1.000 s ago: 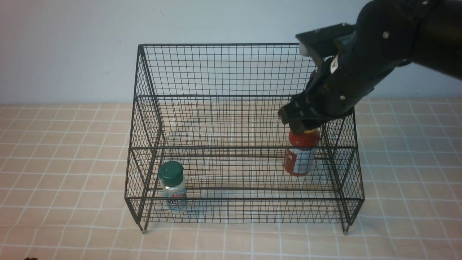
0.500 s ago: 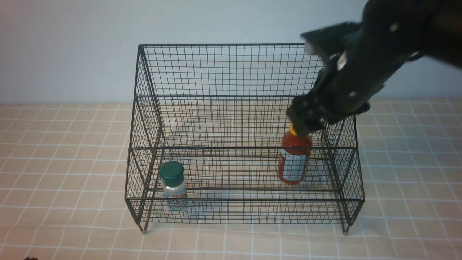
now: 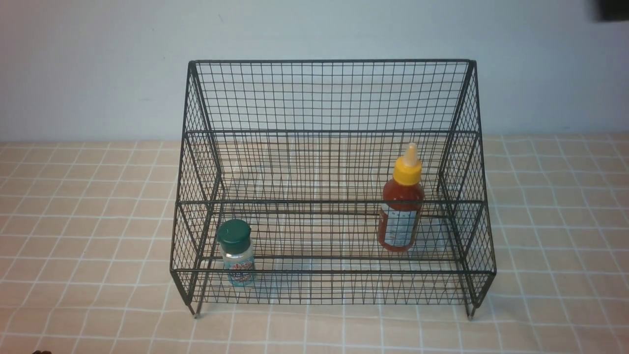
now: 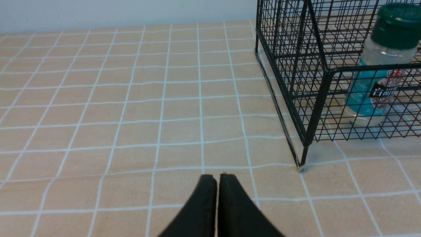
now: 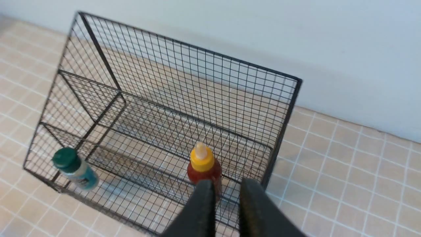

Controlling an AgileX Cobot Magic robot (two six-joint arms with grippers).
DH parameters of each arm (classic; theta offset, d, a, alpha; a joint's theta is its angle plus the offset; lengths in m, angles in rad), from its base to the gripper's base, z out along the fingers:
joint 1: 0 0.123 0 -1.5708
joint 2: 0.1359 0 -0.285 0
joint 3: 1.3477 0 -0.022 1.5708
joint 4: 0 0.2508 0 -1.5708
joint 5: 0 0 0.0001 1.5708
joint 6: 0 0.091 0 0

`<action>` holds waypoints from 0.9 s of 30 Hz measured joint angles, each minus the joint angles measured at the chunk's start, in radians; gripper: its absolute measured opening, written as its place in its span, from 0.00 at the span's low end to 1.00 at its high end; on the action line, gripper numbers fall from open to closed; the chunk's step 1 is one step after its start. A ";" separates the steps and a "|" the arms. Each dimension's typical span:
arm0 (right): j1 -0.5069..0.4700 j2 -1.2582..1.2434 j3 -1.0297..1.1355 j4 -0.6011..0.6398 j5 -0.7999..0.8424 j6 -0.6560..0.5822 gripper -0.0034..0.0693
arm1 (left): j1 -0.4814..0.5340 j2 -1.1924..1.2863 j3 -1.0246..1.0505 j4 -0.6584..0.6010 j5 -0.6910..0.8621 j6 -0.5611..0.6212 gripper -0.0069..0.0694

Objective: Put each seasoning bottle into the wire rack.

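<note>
The black wire rack (image 3: 324,98) stands mid-table. The green-capped shaker (image 3: 236,251) stands upright on its lowest front tier at the left; it also shows in the left wrist view (image 4: 381,62) and the right wrist view (image 5: 75,168). The red sauce bottle (image 3: 402,206) with yellow nozzle cap stands upright on the middle tier at the right, free of any gripper; it also shows in the right wrist view (image 5: 203,168). My right gripper (image 5: 227,187) is nearly shut and empty, high above the rack's right end. My left gripper (image 4: 217,179) is shut and empty, low over the table beside the rack's front left foot.
The table carries a tan cloth with a white grid (image 3: 88,206). A pale wall (image 3: 98,73) stands close behind the rack. A dark part of my right arm (image 3: 614,10) shows at the top right corner of the front view.
My right gripper let go of the red sauce bottle and rose up and away to the right, out of the front view. The bottle stays upright on the middle tier.
</note>
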 joint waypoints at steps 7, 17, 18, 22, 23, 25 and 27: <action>0.000 -0.433 0.390 -0.001 -0.194 0.069 0.03 | 0.000 0.000 0.000 0.000 0.000 0.000 0.08; 0.000 -1.002 0.942 0.003 -0.837 0.138 0.03 | 0.000 0.000 0.000 0.000 0.000 0.000 0.08; 0.000 -1.029 0.976 0.015 -0.870 0.141 0.03 | 0.000 0.000 0.000 0.000 0.000 0.000 0.08; 0.000 -1.062 1.095 0.100 -0.943 0.161 0.03 | 0.000 0.000 0.000 0.000 0.000 0.000 0.08; 0.000 -1.062 1.111 0.117 -0.942 0.161 0.03 | 0.000 0.000 0.000 0.000 0.000 0.000 0.08; 0.000 -1.062 1.142 0.132 -0.940 0.161 0.03 | 0.000 0.000 0.000 0.000 0.000 0.000 0.08; 0.000 -1.062 1.169 0.126 -0.942 0.151 0.03 | 0.000 0.000 0.000 0.000 0.000 0.000 0.08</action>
